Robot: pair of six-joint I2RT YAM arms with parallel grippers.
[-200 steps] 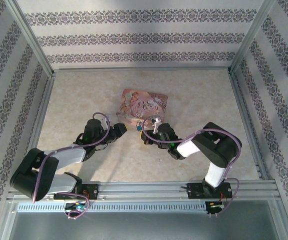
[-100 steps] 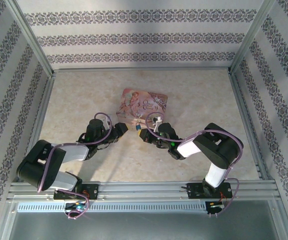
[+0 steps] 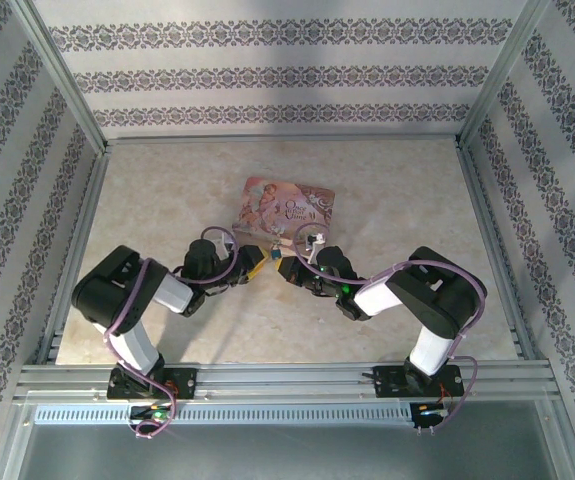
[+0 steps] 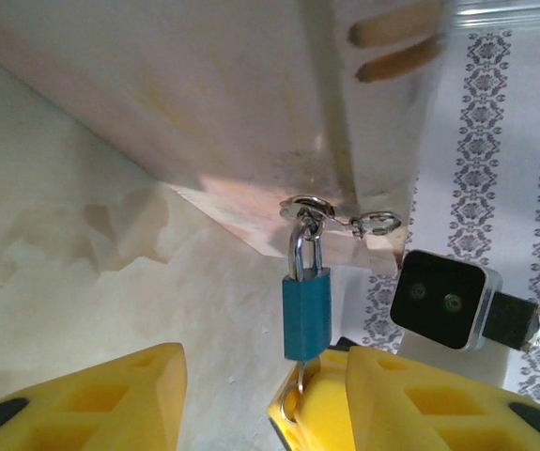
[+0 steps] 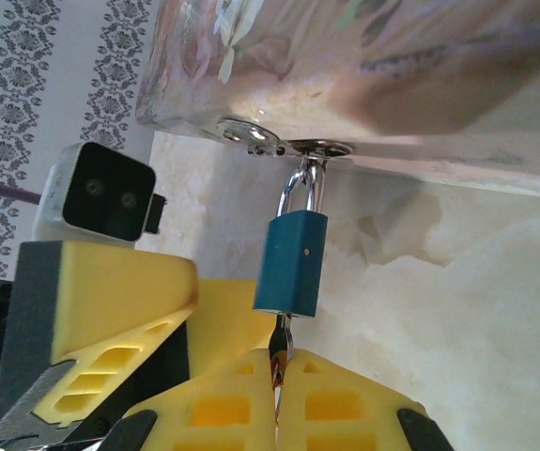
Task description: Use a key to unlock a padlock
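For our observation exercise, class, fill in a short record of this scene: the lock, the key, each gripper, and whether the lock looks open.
Padlock: blue body, silver shackle hooked through the hasp of the pink tin
Shackle state: both legs in the body, so it looks locked
Key: in the padlock's bottom end
Right gripper: shut on the key
Left gripper: open, close to the padlock's lower end
Surface: pale table

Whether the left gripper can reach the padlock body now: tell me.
Probably yes: the left gripper is open, the padlock hangs ahead of its gap, and the right gripper grips only the key below.
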